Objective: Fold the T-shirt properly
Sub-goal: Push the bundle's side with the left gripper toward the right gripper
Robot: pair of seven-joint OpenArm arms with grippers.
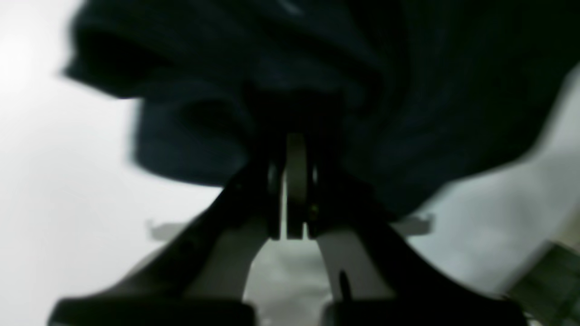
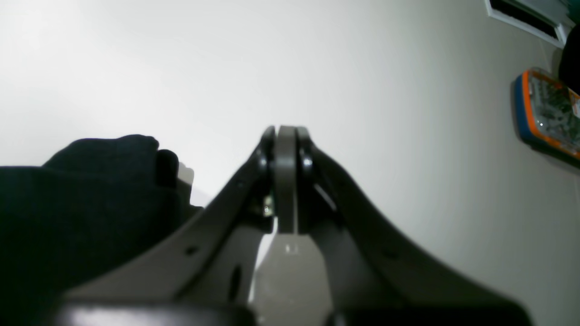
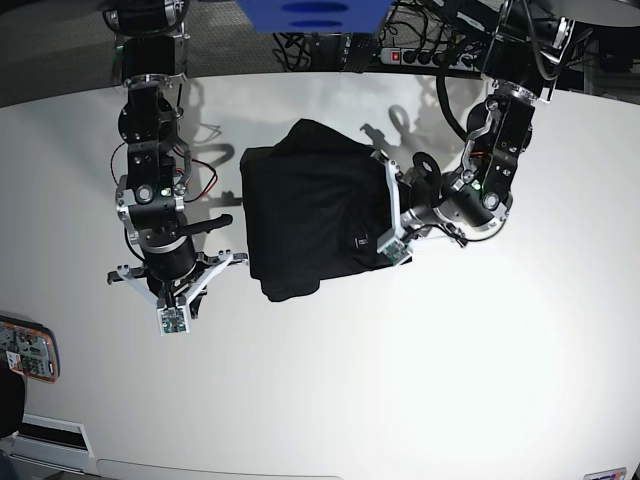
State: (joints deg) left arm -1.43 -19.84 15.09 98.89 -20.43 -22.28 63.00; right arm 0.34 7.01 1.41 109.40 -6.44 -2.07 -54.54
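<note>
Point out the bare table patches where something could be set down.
Widest bare patch: the table below the T-shirt, across to the right edge. Another lies at upper left, beyond the right arm. Crowded: the strip between the right pincer and the shirt, and the shirt's right edge where the left pincer sits.

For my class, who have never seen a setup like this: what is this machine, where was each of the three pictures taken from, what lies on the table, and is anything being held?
This is a robot with two arms, meant to fold a shirt. The base view looks down on a white table. The other two pictures come from cameras on the wrists, looking along the fingers. A black T-shirt lies partly folded in the middle. The left gripper, on the right of the base view, is shut on nothing, above the shirt's edge; its wrist view shows dark cloth below its tips. The right gripper is shut on nothing, beside the shirt. An orange-edged device lies at the table's edge.
</note>
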